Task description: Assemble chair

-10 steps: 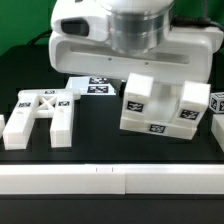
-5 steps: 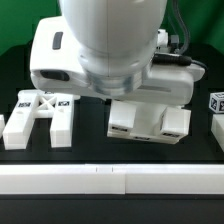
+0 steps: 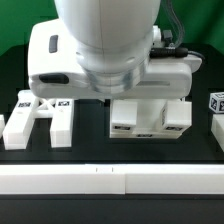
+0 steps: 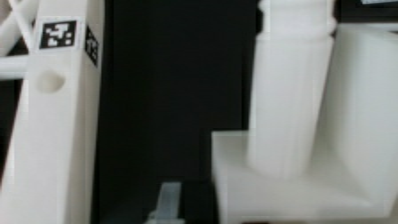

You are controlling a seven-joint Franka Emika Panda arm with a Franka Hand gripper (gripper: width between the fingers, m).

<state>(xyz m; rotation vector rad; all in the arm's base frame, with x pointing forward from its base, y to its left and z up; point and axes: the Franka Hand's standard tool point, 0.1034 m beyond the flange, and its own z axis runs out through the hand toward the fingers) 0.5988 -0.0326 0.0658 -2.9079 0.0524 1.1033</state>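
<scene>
The chair's notched white block is held in my gripper above the black table, with its lower front showing below the wrist. The cross-braced flat plate lies at the exterior view's left. My gripper is hidden behind the arm's body in the exterior view. In the wrist view one grey fingertip stands beside the edge of a white block with an upright white post. The other finger is hidden. A tagged white bar runs along the side.
A small tagged white part and another white piece sit at the exterior view's right. A long white rail runs along the table's front. The arm's white body blocks the middle and back.
One second ago the arm stood further back and the notched block showed its tagged faces, raised and further right. The arm now hangs low over the block, which it holds lower and flatter. The arm and the block have turned a little in the last half second.
</scene>
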